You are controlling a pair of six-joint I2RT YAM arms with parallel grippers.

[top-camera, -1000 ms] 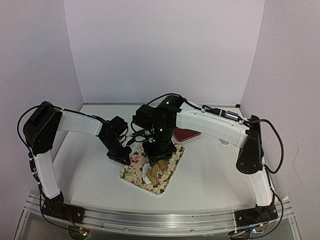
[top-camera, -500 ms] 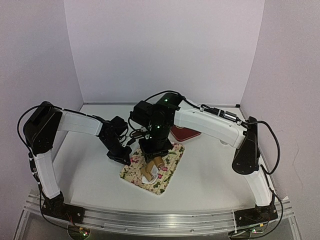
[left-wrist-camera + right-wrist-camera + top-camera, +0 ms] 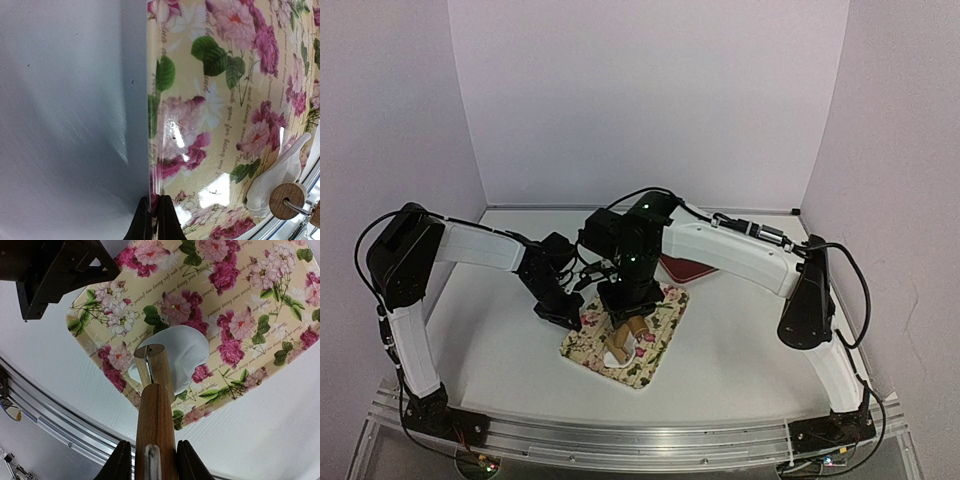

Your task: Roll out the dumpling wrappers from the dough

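My right gripper (image 3: 150, 460), jaws clamped on the rolling pin (image 3: 155, 410), has slid slightly toward my left gripper (image 3: 155, 220) in the last second, so I judge a stroke is under way. The dough (image 3: 187, 352) lies ahead of those jaws, under the pin's tip. My left jaws pinch the tray (image 3: 225, 115) rim. Only the left wrist view shows the dough's edge lifted beside the pin's end; the right shows creases, not yet flat.

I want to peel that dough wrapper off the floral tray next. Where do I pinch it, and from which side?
I'd pinch the dough wrapper by its free edge facing the floral tray's middle, coming in low from that side. The rolling pin lies over its other side, where the tray's raised rim runs close.
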